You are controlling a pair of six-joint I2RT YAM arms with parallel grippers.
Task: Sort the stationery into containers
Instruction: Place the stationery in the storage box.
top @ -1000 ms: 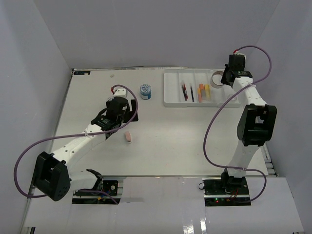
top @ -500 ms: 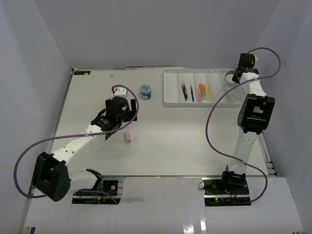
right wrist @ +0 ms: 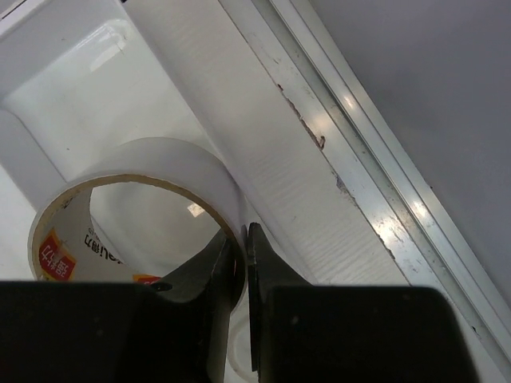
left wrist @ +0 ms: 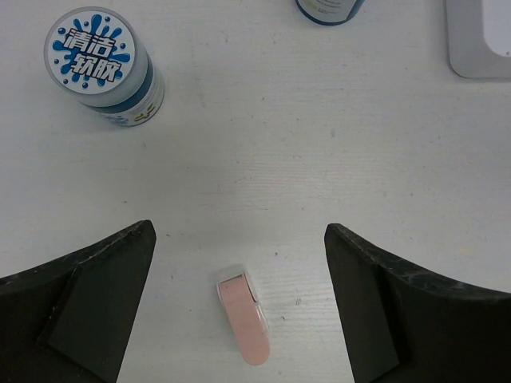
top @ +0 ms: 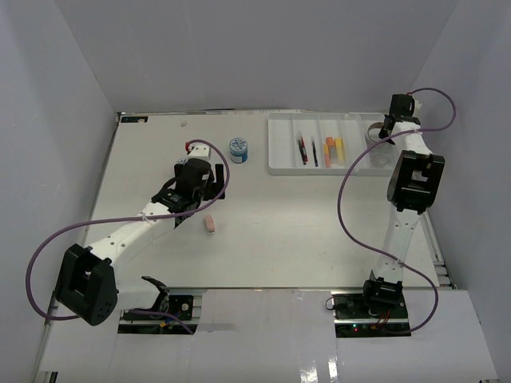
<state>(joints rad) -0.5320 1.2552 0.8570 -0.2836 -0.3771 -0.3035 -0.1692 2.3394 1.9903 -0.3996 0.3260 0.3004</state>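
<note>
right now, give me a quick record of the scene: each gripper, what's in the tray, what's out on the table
left gripper: open, above the pink eraser, not touching it
right gripper: shut on the wall of the tape roll, at the tray's right end
tray: holds red pen, black pen, orange marker, yellow marker
table: pink eraser, blue-lid jar, second jar
tape roll resting or lifted: cannot tell

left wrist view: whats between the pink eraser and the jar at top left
Only bare table separates the pink eraser and that jar; the left wrist view shows it.
</note>
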